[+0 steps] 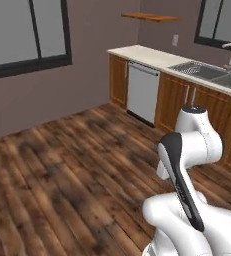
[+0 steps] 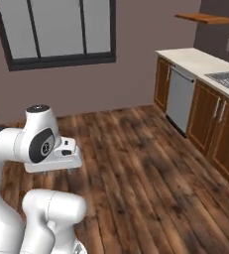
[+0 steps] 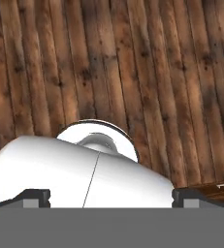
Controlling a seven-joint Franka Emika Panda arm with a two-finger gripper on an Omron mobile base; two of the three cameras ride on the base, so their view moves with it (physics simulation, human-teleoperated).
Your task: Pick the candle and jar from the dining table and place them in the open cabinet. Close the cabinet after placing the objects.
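The candle, the jar and the dining table are all out of view. My arm is folded up over the base, with the hand [image 2: 54, 158] held level beside the upper joint. The hand view looks straight down at the wooden floor. My gripper [image 3: 112, 198] is open: its two dark fingertips [image 3: 36, 198] stand far apart at the bottom corners, with nothing between them.
A cream counter [image 1: 147, 54] with a steel sink [image 1: 212, 74] runs along the right wall over brown base cupboards [image 2: 220, 134] and a dishwasher [image 1: 142, 92]. A wall shelf [image 1: 152, 17] and dark-framed windows [image 2: 56, 32] hang above. Wide plank floor [image 1: 72, 170] lies ahead.
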